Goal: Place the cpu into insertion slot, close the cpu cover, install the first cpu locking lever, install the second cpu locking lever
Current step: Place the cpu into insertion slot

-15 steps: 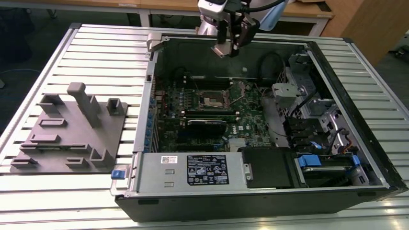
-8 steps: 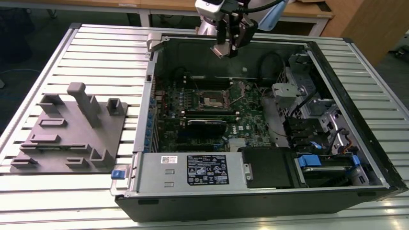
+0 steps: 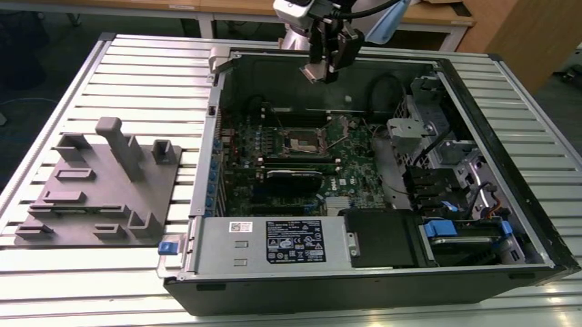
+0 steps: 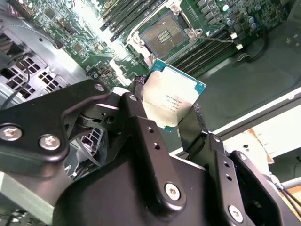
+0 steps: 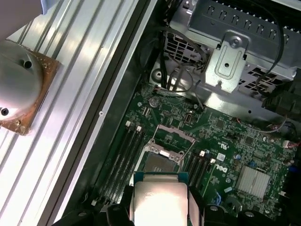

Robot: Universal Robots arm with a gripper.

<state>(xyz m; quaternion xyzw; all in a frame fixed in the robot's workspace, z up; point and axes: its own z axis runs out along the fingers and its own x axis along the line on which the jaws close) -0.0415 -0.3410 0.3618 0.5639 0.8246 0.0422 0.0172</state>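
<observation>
The cpu [image 4: 174, 96] has a dull silver metal top; the gripper [image 4: 167, 101] is matt black. Around the case [image 3: 364, 294], the table [image 3: 136, 75] is ribbed metal.

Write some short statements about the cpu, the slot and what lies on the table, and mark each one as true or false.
1. The gripper holds the cpu. True.
2. The cpu sits in the slot. False: the slot is empty, and the cpu is held in the air, apart from it.
3. The cover is closed over the slot. False: the slot lies uncovered, its dark centre in plain sight.
4. The case rests on a ribbed metal table. True.
5. The grey fixture lies to the exterior view's right of the case. False: it lies to the exterior view's left of it.
</observation>
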